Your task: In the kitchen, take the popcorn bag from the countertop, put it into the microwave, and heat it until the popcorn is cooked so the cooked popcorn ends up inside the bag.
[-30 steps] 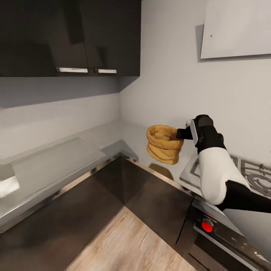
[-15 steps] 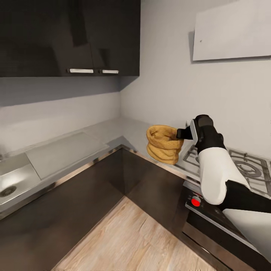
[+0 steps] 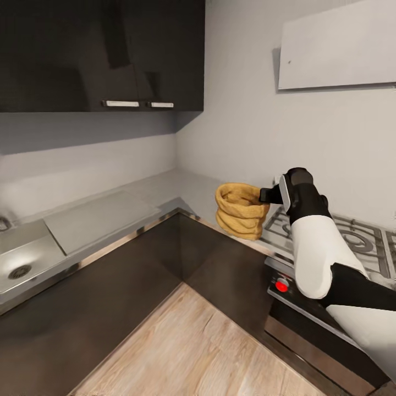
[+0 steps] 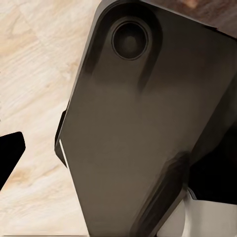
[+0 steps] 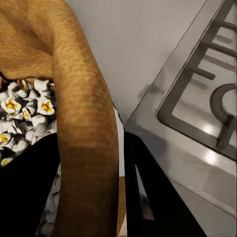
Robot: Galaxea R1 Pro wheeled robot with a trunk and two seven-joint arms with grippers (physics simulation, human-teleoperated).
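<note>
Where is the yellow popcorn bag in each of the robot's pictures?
Head view: the popcorn bag hangs at the middle, held at its rim by the right tool, near the counter corner.
Left wrist view: the bag is not in this picture.
Right wrist view: the bag's rolled rim arches close up, with popped kernels inside.
Shared landmark: the gas hob beside the bag, also seen at.

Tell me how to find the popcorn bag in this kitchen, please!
Look at the corner where the grey countertop meets the gas hob. Just beside the hob, the right gripper holds a golden-brown popcorn bag by its rolled rim. It is the one wrinkly, ringed paper thing among smooth grey and steel surfaces, with white and yellow popcorn inside.
</note>
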